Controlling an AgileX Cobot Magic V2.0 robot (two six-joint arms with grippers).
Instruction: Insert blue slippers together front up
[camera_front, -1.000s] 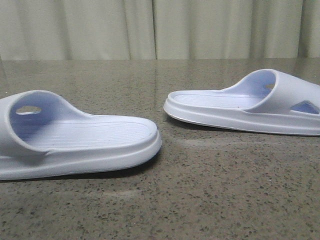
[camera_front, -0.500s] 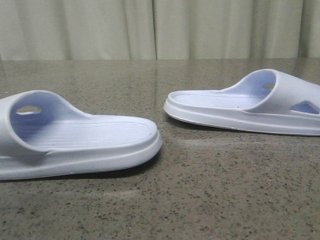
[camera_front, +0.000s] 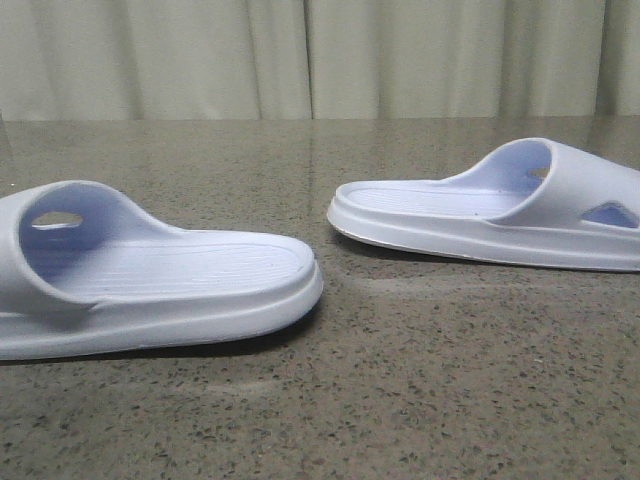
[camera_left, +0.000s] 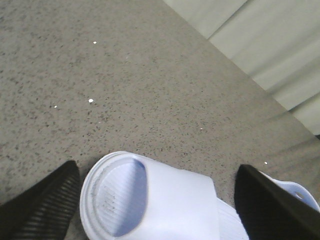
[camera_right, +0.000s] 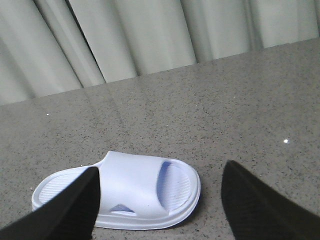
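Two pale blue slippers lie flat on the speckled table, soles down. The left slipper (camera_front: 150, 285) sits near the front with its heel pointing right; the right slipper (camera_front: 500, 205) lies farther back with its heel pointing left. Neither gripper shows in the front view. In the left wrist view my left gripper (camera_left: 160, 200) is open above the left slipper (camera_left: 150, 200), its dark fingers (camera_left: 45, 205) on either side of the strap and toe. In the right wrist view my right gripper (camera_right: 160, 200) is open, with the right slipper (camera_right: 125, 192) lying on the table beyond, between the fingers (camera_right: 260, 205).
The speckled grey-brown stone table (camera_front: 400, 400) runs back to a pale pleated curtain (camera_front: 300, 55). A gap of bare tabletop separates the two slippers.
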